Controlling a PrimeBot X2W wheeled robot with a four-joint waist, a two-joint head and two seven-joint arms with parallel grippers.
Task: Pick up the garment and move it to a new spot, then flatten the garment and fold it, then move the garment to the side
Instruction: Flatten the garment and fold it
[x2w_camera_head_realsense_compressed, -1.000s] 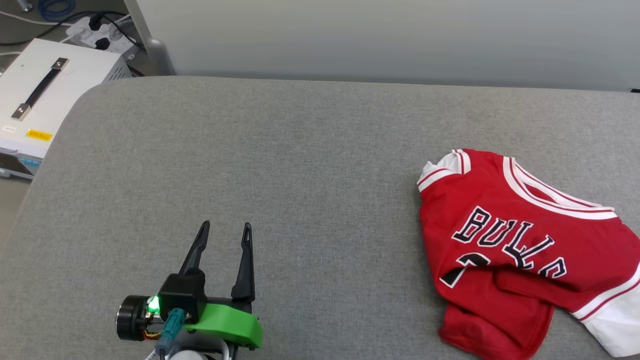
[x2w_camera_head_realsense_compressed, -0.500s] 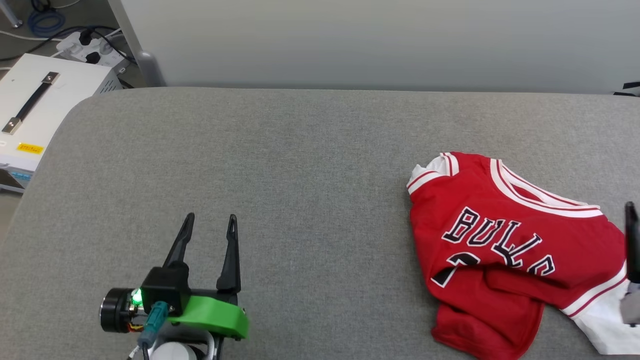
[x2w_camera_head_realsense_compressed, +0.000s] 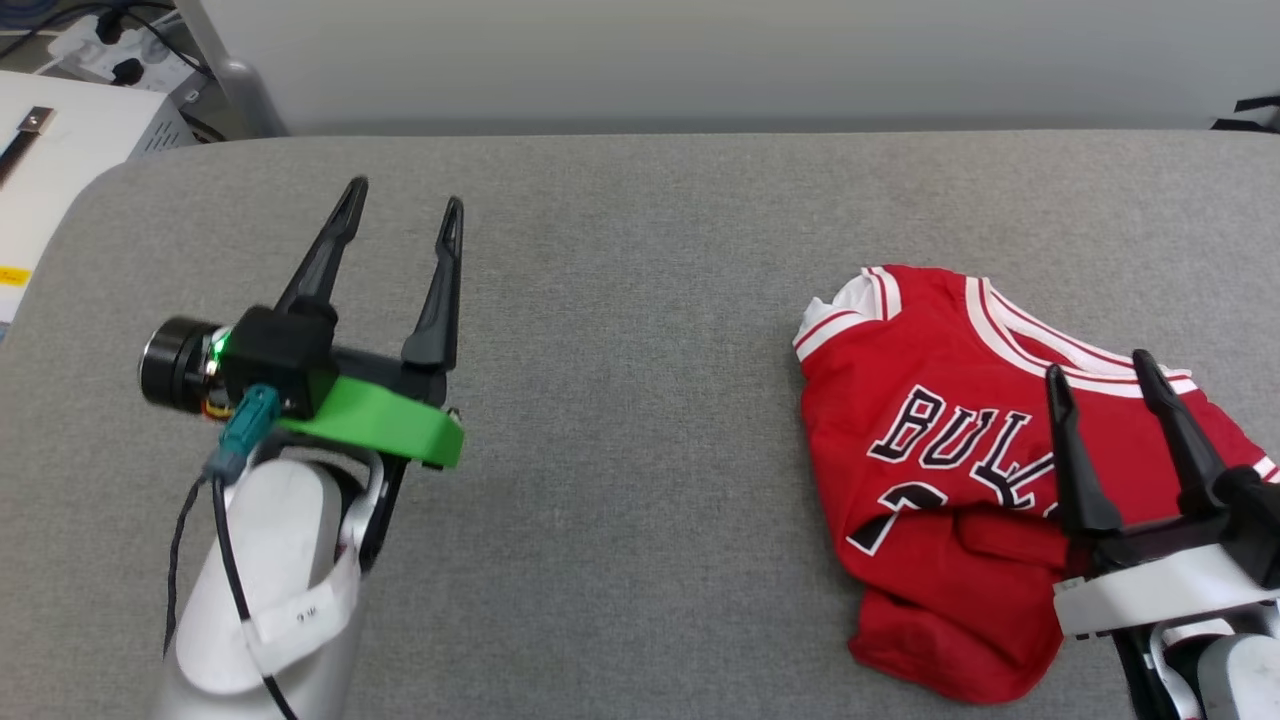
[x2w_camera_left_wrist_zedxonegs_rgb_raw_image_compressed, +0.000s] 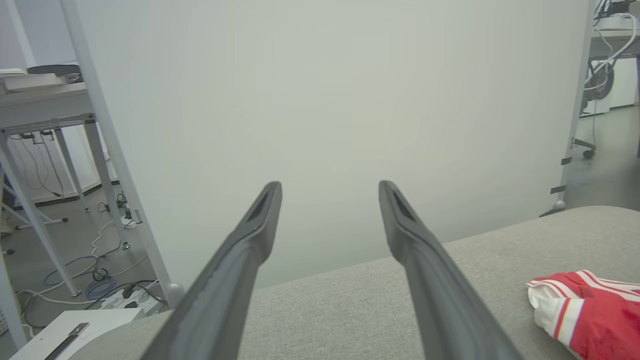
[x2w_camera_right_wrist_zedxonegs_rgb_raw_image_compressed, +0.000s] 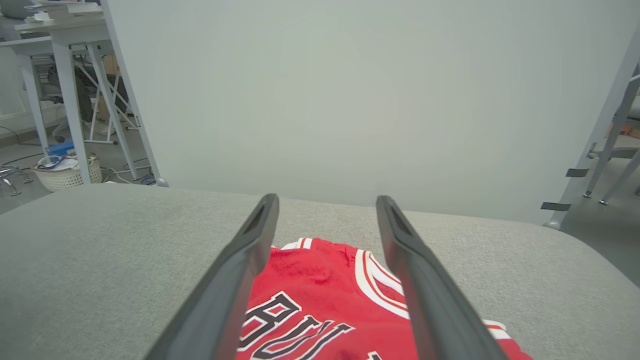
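The garment (x2w_camera_head_realsense_compressed: 950, 450), a red jersey with white striped trim and black "BULLS" lettering, lies crumpled on the right side of the grey padded table (x2w_camera_head_realsense_compressed: 620, 330). My right gripper (x2w_camera_head_realsense_compressed: 1098, 362) hovers above its right part, open, with nothing between the fingers; the right wrist view looks about level at the partition, with the garment (x2w_camera_right_wrist_zedxonegs_rgb_raw_image_compressed: 320, 300) low between them. My left gripper (x2w_camera_head_realsense_compressed: 402, 194) is raised over the table's left side, open and empty, far from the jersey. A sleeve of the garment (x2w_camera_left_wrist_zedxonegs_rgb_raw_image_compressed: 585, 312) peeks in at the lower right of the left wrist view.
A pale partition wall (x2w_camera_head_realsense_compressed: 700, 60) runs behind the table. A white box with a black handle (x2w_camera_head_realsense_compressed: 60, 150) and power strips sit on the floor off the table's left corner. Desk legs and cables (x2w_camera_left_wrist_zedxonegs_rgb_raw_image_compressed: 60, 200) stand beyond the left end.
My right gripper has come into the head view over the jersey with its fingers spread. My left gripper has risen and moved farther over the table. The head camera has shifted too.
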